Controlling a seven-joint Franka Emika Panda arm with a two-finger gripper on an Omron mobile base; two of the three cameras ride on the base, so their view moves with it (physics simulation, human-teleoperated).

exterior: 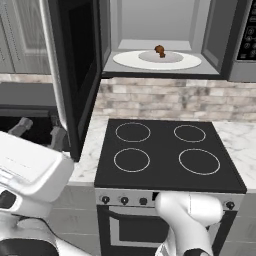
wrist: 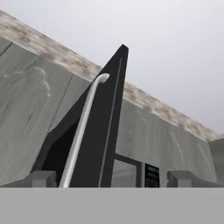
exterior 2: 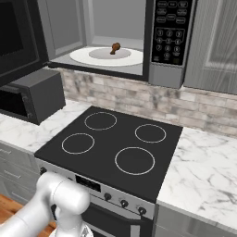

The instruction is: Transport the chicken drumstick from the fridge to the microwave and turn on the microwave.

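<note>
Left base view: chicken drumstick point(exterior: 159, 51) sits on the white turntable point(exterior: 175, 64) inside the open microwave point(exterior: 217, 45), up and right of the gripper point(exterior: 39, 132), well apart. The swung-out microwave door point(exterior: 75, 75) stands between them; stove point(exterior: 167, 155) lies right of the claw. Right base view: drumstick point(exterior 2: 115, 47) on the turntable point(exterior 2: 83, 56), button panel point(exterior 2: 171, 30) beside it, black countertop oven point(exterior 2: 32, 97) lower left. Hand view: fingertips point(wrist: 41, 178) stand wide apart, holding nothing, under the door's pale handle point(wrist: 83, 127).
</note>
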